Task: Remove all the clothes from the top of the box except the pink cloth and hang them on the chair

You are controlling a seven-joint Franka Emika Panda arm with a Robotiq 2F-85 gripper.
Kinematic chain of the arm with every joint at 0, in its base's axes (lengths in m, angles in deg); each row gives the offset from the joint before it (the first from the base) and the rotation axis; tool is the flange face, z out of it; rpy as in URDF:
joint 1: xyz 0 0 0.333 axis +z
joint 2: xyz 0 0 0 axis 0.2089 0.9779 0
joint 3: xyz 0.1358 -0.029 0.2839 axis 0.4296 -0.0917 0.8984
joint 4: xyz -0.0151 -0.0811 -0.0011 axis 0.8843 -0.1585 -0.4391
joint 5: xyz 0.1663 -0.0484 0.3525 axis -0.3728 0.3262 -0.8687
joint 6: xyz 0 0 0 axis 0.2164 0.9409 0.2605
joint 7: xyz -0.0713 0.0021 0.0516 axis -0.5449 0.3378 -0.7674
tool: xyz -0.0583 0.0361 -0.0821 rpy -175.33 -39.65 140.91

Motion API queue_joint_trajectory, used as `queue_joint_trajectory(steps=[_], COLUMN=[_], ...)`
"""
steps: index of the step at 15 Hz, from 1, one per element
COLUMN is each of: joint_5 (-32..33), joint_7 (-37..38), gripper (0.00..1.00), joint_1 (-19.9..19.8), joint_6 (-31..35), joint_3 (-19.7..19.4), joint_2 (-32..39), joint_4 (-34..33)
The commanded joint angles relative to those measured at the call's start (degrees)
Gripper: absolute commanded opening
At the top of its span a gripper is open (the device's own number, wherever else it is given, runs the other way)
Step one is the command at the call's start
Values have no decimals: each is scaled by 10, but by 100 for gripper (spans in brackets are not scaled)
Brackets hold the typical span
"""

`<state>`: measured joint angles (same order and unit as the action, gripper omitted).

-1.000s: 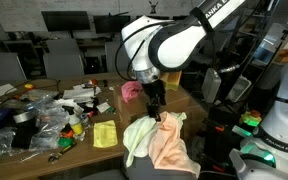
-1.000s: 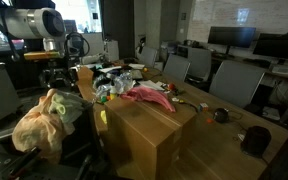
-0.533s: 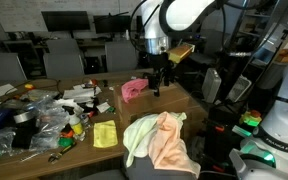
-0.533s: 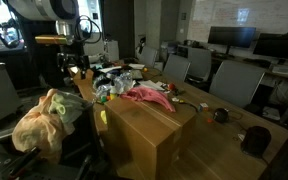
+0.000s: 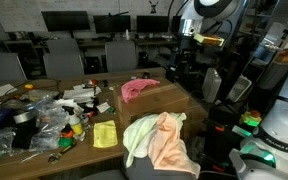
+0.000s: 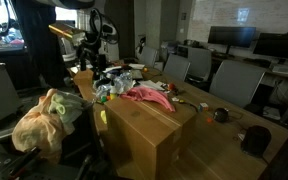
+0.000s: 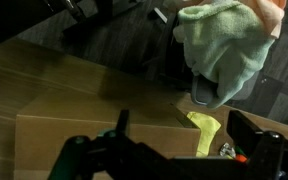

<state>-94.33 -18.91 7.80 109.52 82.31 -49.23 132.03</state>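
Observation:
A pink cloth (image 5: 136, 88) lies on top of the cardboard box (image 5: 169, 101); both also show in an exterior view, the cloth (image 6: 144, 95) on the box (image 6: 149, 135). A light green cloth (image 5: 139, 135) and a peach cloth (image 5: 172, 145) hang over the chair back (image 6: 46, 120). In the wrist view the green cloth (image 7: 224, 50) hangs beyond the box top (image 7: 84, 140). My gripper (image 5: 184, 55) is raised high above the box, open and empty. It also shows in an exterior view (image 6: 92, 45) and in the wrist view (image 7: 179, 120).
A yellow cloth (image 5: 104, 134) lies on the wooden table beside the box, also in the wrist view (image 7: 206, 130). Cluttered bags and small items (image 5: 39, 115) cover the table's far part. Office chairs (image 6: 224, 80) and monitors stand around.
My gripper has lifted away from the cloths on the chair and moved up and back over the box, empty. The green and peach cloths stay on the chair.

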Motion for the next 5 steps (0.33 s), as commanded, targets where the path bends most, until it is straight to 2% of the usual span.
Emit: queue_joint_trajectory(steps=[1,5], joint_5=[-29,-22], joint_7=[-38,-102], gripper=[100,100], joint_1=[-35,-81], joint_6=[42,63], joint_3=[-35,-87], joint_2=[-78,-132], joint_4=[79,139])
